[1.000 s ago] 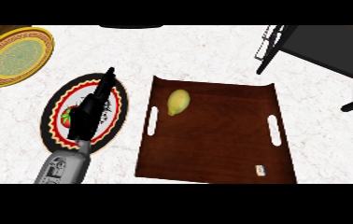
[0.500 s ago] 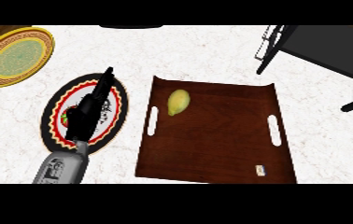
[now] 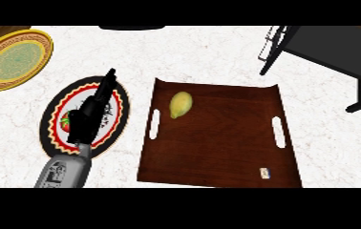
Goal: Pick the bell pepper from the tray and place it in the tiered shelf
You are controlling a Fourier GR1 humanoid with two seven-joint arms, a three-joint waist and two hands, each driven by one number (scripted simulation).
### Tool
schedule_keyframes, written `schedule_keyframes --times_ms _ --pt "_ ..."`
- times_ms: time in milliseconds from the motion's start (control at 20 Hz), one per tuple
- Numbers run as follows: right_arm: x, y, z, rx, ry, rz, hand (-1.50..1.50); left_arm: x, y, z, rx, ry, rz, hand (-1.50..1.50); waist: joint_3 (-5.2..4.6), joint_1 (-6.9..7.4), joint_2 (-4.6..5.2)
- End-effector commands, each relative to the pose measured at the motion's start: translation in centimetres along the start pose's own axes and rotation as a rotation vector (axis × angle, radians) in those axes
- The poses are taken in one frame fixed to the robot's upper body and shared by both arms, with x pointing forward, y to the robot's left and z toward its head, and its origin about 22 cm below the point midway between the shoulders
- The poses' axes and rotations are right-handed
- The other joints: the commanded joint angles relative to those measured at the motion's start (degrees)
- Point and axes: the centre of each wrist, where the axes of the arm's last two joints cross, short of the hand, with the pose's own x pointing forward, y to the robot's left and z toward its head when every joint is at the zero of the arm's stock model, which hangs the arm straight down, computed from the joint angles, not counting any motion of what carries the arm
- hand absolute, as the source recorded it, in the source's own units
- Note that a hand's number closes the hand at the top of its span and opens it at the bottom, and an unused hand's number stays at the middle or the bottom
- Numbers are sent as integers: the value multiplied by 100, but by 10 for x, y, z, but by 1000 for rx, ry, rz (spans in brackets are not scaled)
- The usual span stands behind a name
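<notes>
Head view: a dark wooden tray (image 3: 218,161) is lying on the white speckled table (image 3: 204,56), its two slot handles sitting at the left and right sides. A yellow-green bell pepper (image 3: 180,104) is resting inside the tray near its upper left corner, just beside the left handle slot and clear of the tray's walls. A small pale tag-like item (image 3: 265,173) is sitting in the tray's lower right part; it is too small to identify. To the left of the tray, a round plate (image 3: 56,104) with a red and black patterned rim is lying on the table, and a red item (image 3: 66,122) is showing on its left part, partly hidden by the arm. The left hand (image 3: 93,111) is hanging over this plate, coming in from the lower edge on a grey forearm, with its fingers extended straight and together, pointing up and to the right, gripping nothing. The hand is staying apart from the tray and well apart from the pepper. At the upper left edge, a second plate (image 3: 21,58) with a yellow rim and a green centre is lying partly out of frame. At the upper right, the black frame of the tiered shelf (image 3: 317,46) is standing on the table, well apart from the pepper. The right hand is not showing in this view.
</notes>
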Motion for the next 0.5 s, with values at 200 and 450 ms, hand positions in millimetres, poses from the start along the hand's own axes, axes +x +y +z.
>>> schedule_keyframes --times_ms 200,450 --pt "8 -75 -26 -48 234 3 -150 0 6 2 37 26 -16 0 -2 -238 -80" --pt "-6 -131 -41 -17 261 124 -150 -6 18 9 52 31 -13 0 1 -327 -107"
